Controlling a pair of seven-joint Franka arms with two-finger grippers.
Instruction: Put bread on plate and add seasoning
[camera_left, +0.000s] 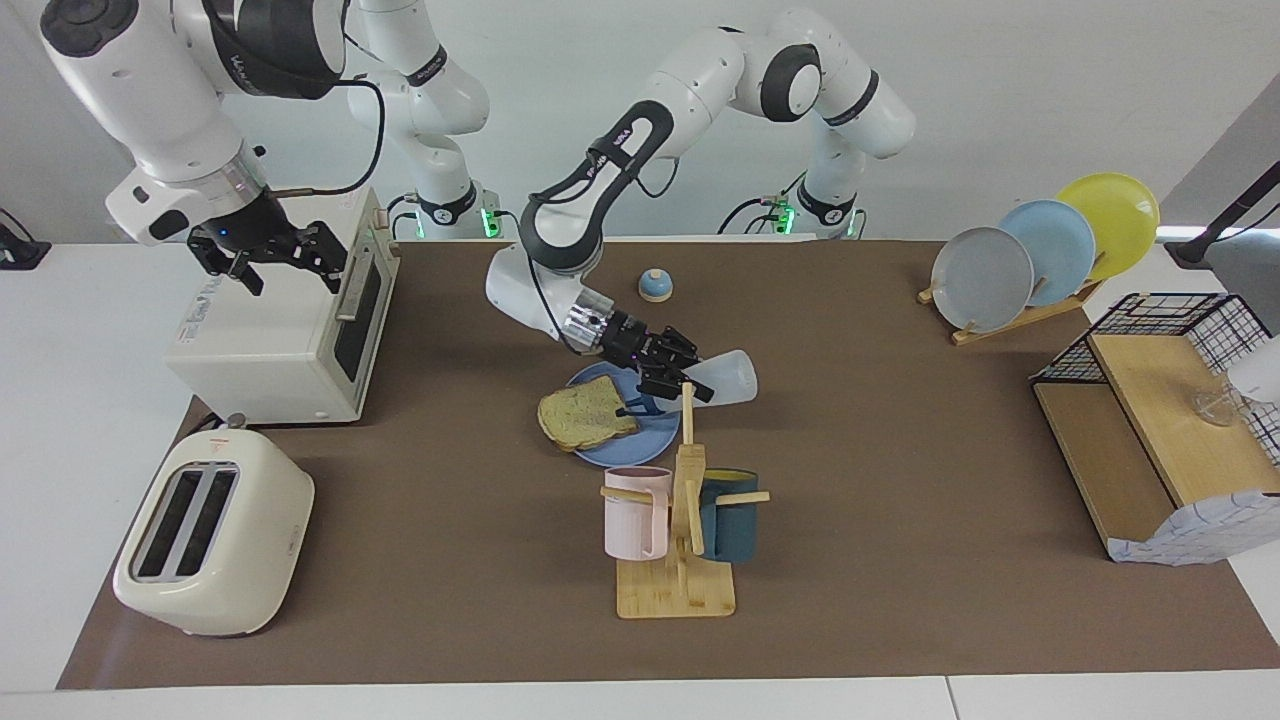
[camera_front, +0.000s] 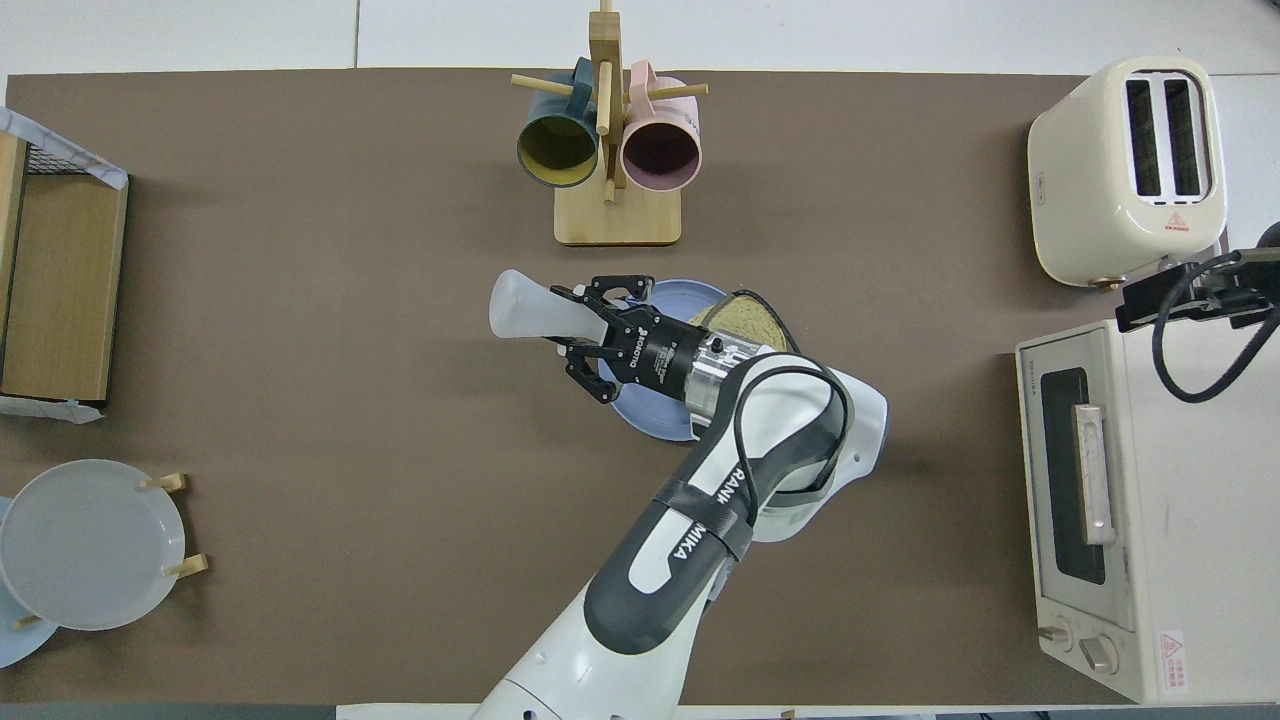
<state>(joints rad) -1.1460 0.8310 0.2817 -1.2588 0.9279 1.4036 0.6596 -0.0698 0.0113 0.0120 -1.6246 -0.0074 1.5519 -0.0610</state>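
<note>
A slice of bread (camera_left: 585, 415) (camera_front: 745, 320) lies on the medium-blue plate (camera_left: 625, 447) (camera_front: 650, 418), on the part toward the right arm's end. My left gripper (camera_left: 682, 382) (camera_front: 583, 327) is shut on the neck of the translucent seasoning bottle (camera_left: 728, 376) (camera_front: 522, 308). It holds the bottle tipped on its side over the plate's edge, with the wide end sticking out away from the bread. My right gripper (camera_left: 290, 262) waits open above the toaster oven.
A wooden mug rack (camera_left: 678, 545) (camera_front: 612, 150) with a pink and a teal mug stands just past the plate, farther from the robots. The toaster oven (camera_left: 280, 330), toaster (camera_left: 210, 535), small bell (camera_left: 655, 287), plate rack (camera_left: 1040, 255) and wooden shelf (camera_left: 1160, 420) stand around.
</note>
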